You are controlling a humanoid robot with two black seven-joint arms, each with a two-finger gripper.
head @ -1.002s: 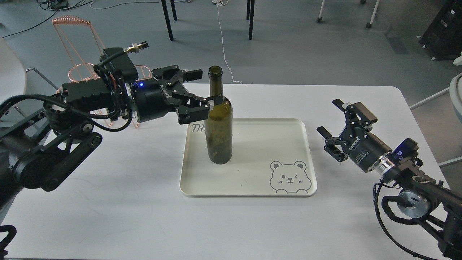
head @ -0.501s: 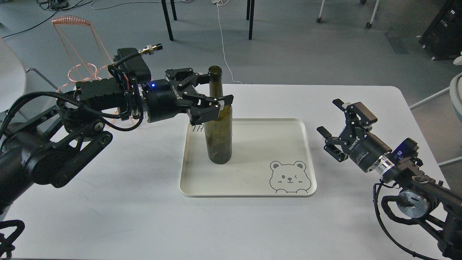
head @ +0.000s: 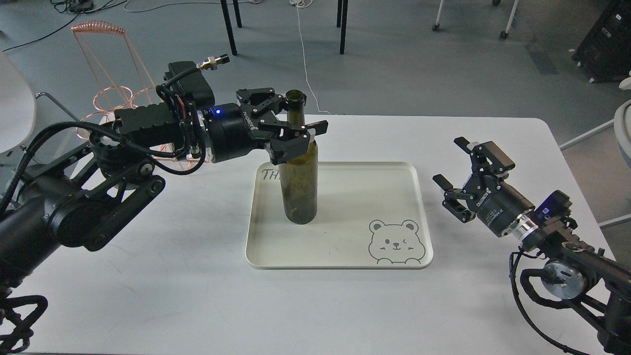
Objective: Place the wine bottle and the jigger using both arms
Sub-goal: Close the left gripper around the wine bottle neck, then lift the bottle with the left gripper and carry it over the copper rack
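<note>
The wine bottle (head: 298,182), dark olive green, stands upright in the left half of a white tray (head: 345,197). My left gripper (head: 298,117) reaches in from the left at neck height. It is open, with one finger behind the neck near the mouth and the other finger (head: 308,132) in front at the shoulder; I cannot tell whether either touches the glass. My right gripper (head: 451,162) is open and empty, held above the table just right of the tray. The jigger is out of view.
The tray has a bear drawing (head: 394,242) at its front right corner. A copper wire rack (head: 111,74) stands behind my left arm at the table's back left. The white table (head: 197,296) extends toward the front. Chair legs stand on the floor behind.
My left arm has moved right toward the bottle, so its open fingers now straddle the neck instead of standing beside it. The bottle and right arm have barely moved.
</note>
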